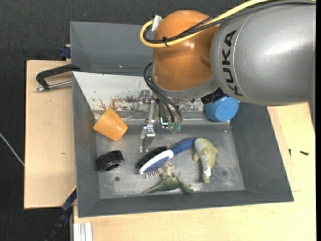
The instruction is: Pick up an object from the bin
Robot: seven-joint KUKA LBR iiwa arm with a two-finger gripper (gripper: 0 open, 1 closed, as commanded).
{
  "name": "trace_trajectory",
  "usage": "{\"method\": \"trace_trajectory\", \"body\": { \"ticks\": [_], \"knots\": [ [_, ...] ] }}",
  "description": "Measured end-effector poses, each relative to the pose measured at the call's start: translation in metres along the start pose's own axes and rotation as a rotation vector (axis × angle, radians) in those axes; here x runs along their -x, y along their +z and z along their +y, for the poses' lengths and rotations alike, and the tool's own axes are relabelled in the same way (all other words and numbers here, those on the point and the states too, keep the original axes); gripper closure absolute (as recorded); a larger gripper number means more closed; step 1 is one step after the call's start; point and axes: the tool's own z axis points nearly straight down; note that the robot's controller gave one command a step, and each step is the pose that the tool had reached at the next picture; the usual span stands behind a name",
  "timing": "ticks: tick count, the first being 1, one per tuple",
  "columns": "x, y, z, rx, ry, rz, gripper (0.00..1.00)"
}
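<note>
- Bin (86,134): every item lies on the floor and none is raised, so the pick is not yet done.
- Arm (271,49): reaches in from the right, with the wrist over the bin's middle.
- Gripper (145,143): low over bare floor between the cup (110,125) and the brush (159,158). The fingers look narrow, with nothing between them.
- Brush: the nearest item, lying flat just beside the fingertips, and judged the likely target.
- Remaining: open, close on an item, lift clear.

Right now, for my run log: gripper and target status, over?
Gripper low over bin floor, nothing visibly held. Blue-handled brush closest, bristle head just beside it. Orange cup and black ring nearby, apart.
</note>
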Motion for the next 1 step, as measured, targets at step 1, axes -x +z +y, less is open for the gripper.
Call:
{"method": "trace_trajectory", "body": {
  "ticks": [1],
  "knots": [
    [-0.0313,0.134,-0.0485,-0.002,-0.269,0.0,0.0]
  ]
}}
